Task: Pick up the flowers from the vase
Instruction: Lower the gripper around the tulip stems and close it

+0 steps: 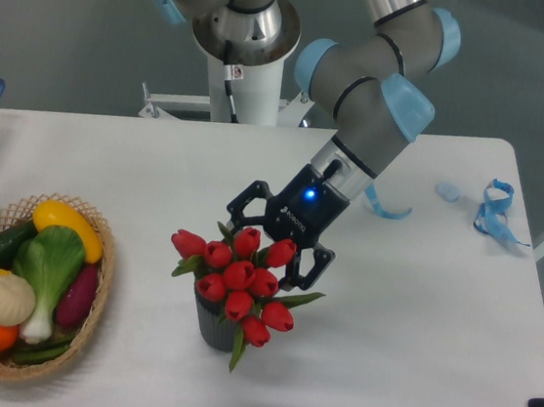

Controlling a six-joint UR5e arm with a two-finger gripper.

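Reaching down behind the flowers (239, 276), the gripper (272, 248) has its fingers spread apart on either side of the top buds, not clenched. Below the fingers, the flowers sit in the vase (211, 324).

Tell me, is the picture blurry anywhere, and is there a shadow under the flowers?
In the camera view, the flowers and the tool look sharp, with a small blue light glowing on the tool's body; the white table is evenly lit with no harsh glare; only a soft, faint shadow shows around the vase; the vegetables in the wicker basket are clear too.
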